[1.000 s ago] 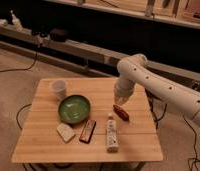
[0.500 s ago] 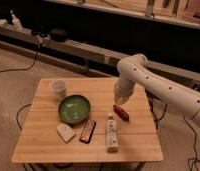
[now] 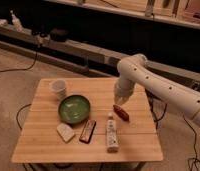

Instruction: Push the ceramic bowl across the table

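Ceramic bowl (image 3: 74, 109) sits left of centre on table (image 3: 43, 150), bare green inside showing. White cup (image 3: 59, 88) just behind it. In front: pale block (image 3: 66, 132), dark bar (image 3: 87, 131), white bottle (image 3: 111, 132) lying down. Red object (image 3: 121, 112) to the right. Claw (image 3: 119, 102) hangs above it, apart from bowl; spread or pressed together, cannot tell.

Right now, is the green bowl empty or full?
Empty: the ceramic bowl shows only bare glossy green inside. The gripper hangs apart from it, above a red object.
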`<state>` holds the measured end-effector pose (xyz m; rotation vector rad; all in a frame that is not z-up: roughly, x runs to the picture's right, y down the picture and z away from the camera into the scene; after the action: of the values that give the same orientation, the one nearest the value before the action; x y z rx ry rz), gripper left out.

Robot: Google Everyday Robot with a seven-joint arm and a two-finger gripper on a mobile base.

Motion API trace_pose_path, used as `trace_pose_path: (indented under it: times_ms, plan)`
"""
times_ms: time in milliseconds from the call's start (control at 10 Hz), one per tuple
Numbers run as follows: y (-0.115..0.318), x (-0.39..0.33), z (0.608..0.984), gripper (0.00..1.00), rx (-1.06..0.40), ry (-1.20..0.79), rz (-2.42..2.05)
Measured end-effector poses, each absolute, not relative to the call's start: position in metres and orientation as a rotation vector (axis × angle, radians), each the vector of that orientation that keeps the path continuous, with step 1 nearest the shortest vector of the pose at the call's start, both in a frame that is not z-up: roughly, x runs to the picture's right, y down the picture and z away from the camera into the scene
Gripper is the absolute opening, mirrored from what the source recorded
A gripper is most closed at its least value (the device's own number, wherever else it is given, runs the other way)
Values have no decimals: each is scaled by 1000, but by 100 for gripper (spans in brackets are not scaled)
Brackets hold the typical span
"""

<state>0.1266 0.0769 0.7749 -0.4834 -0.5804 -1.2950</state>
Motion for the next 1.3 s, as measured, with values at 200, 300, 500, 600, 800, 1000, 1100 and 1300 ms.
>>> trace_pose_path:
  times_ms: [200,300,500,600,800,1000,1100,1300]
  plan:
    - [77,127,775,5,-483,-580,-1295]
    - [77,127,775,5,-483,-580,-1295]
    - [77,127,775,5,-483,-580,-1295]
    - [77,127,775,5,-483,-580,-1295]
    - [75,125,775,5,-470,-583,-1305]
    - [59,109,774,5,-371,-588,-1384]
    - [50,99,773,5,-316,-584,-1430]
    - [32,77,773,5,-197,-574,-1533]
